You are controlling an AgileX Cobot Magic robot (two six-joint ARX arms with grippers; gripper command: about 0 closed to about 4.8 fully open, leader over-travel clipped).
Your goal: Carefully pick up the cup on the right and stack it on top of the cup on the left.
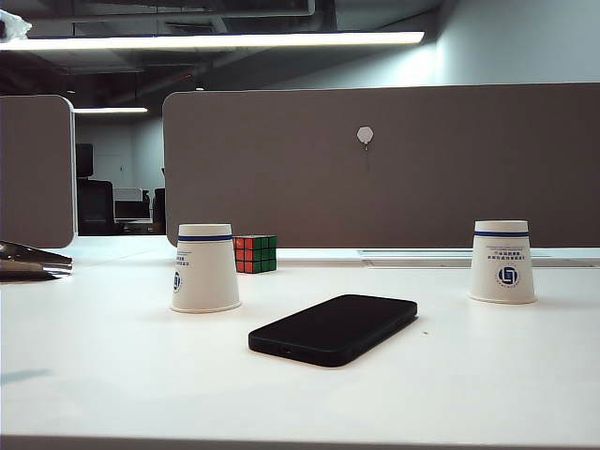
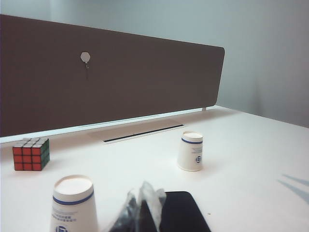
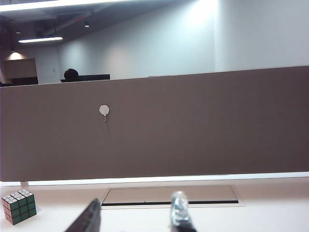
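Two paper cups stand upside down on the white tabletop point(image 1: 112, 375), well apart, with a black phone point(image 1: 334, 328) lying flat between them and nearer the camera. At the far left edge of the exterior view a shiny, plastic-wrapped tip point(image 1: 33, 261) pokes in just above the tabletop. Next comes the left cup point(image 1: 204, 268), and just behind it to the right sits a Rubik's cube point(image 1: 255, 253), close to the grey divider panel point(image 1: 375, 169). Farther right, near the panel's base, the right cup point(image 1: 504, 262) rests on its rim — nothing touches it. The left end effector point(image 2: 140, 212) shows in its wrist view only as wrapped finger ends low in the frame, above the phone and beside the left cup; it is shut, holding nothing. The right end effector point(image 3: 135, 217) faces the divider, its two fingers point(image 3: 179, 212) clearly spread with empty space between them, holding nothing.
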